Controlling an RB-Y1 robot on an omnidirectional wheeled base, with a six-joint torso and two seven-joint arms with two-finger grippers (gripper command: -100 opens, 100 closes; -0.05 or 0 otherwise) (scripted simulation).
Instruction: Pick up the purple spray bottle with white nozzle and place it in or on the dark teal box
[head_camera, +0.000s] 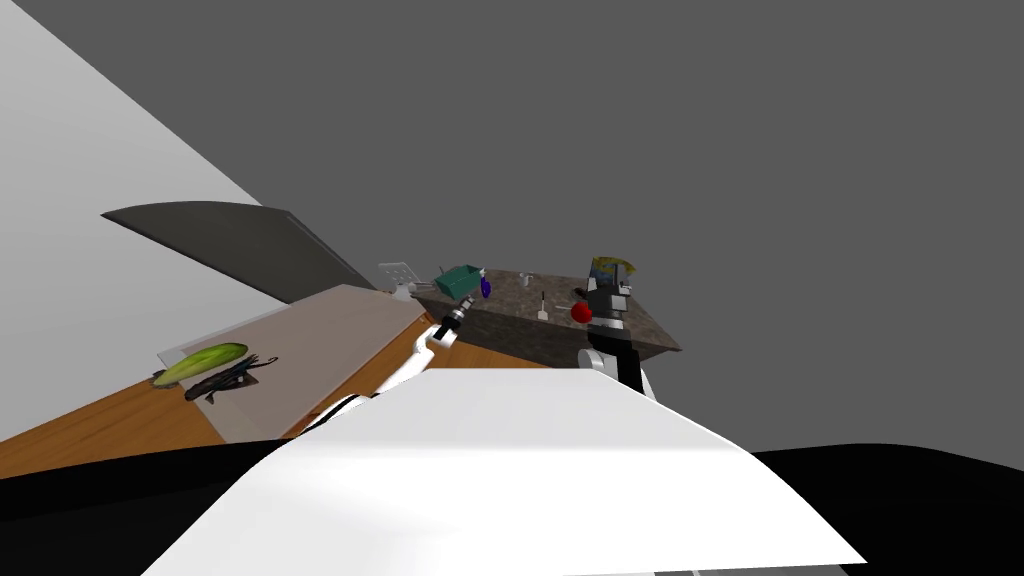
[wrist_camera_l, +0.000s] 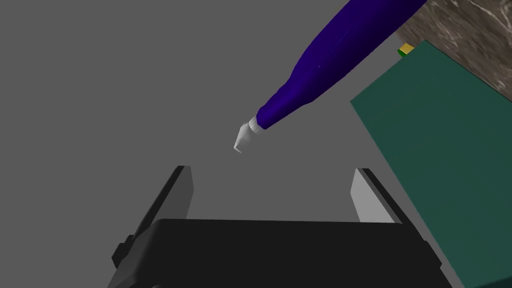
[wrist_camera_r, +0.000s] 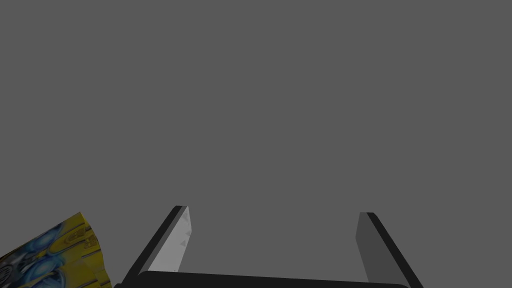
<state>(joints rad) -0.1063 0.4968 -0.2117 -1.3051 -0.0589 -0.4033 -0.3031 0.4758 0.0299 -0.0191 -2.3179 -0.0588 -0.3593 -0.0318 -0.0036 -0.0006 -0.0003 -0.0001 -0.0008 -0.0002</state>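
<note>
At the far left of the head view a wooden surface (head_camera: 90, 425) carries a pale board (head_camera: 320, 340). On the board lie a long yellow-green vegetable (head_camera: 203, 362) and, just beside it, a small dark object (head_camera: 228, 378) (too small to name). Behind them a dark grey slab (head_camera: 240, 245) shows against the pale wall. Further right, a white slotted rack (head_camera: 400, 271) stands just left of the stone-topped desk (head_camera: 560, 315).

On the desk's left end sits the dark teal box (head_camera: 461, 281), with the purple spray bottle (head_camera: 485, 288) just beside it on its right. The left arm reaches toward that corner. In its wrist view the left hand (wrist_camera_l: 271, 170) is released, its fingers (wrist_camera_l: 182, 195) spread wide with nothing between them. The bottle's white nozzle (wrist_camera_l: 244, 136) points back at the hand from a little beyond the fingertips, clear of them. The purple body runs away toward the desk's stone top. The teal box's flat side lies next to the bottle and passes near one finger. A small yellow and green thing (wrist_camera_l: 406, 49) peeks out where box meets stone.

Moving right along the desk come a small white upright item (head_camera: 541, 308) and a red ball (head_camera: 580, 313). Last is the right hand (wrist_camera_r: 273, 211), released as well, hovering by a yellow and blue bag (head_camera: 611, 268).
</note>
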